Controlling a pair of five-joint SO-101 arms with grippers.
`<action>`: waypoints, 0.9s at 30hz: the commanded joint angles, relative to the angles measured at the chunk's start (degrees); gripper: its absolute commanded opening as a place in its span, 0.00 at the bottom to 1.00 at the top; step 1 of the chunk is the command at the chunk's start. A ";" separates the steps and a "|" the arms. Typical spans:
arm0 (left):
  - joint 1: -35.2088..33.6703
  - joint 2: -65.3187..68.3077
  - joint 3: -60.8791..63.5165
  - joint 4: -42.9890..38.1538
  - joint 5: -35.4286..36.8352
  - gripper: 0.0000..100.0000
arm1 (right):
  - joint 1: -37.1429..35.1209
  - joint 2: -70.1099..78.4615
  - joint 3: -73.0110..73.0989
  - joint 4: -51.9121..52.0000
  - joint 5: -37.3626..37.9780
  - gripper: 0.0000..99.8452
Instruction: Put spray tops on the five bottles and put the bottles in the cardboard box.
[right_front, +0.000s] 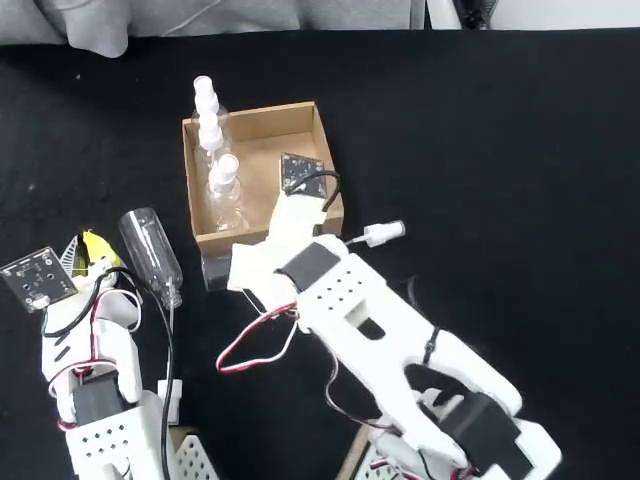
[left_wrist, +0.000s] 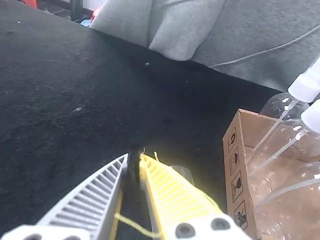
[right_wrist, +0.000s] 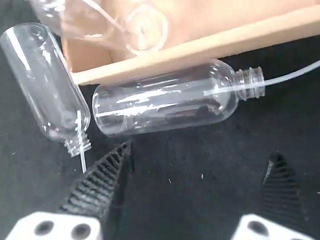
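Right gripper wide open, angled down over bottle beside box | left gripper nearly closed, low | black worktop | grey cloth behind

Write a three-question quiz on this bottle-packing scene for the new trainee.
1. How many bottles with spray tops on are in the cardboard box?
2. True or false: the right claw is shut on the bottle lying beside the box.
3. Where is the loose spray top? A: inside the box. B: on the black table, outside the box. C: screwed tight onto a bottle in the box.
Key: 1: three. 2: false; the claw is open, with that bottle beyond its fingertips. 3: B.
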 joint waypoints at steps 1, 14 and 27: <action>-0.75 -0.62 1.45 -0.35 -0.35 0.03 | -0.62 0.22 -3.65 -3.96 -2.90 0.36; -0.75 -0.62 1.45 -0.35 -0.35 0.03 | -0.44 0.48 -3.38 -7.56 -5.54 0.35; -0.66 -0.62 1.45 -0.35 -0.35 0.03 | -0.35 0.57 -3.74 -8.09 -5.98 0.35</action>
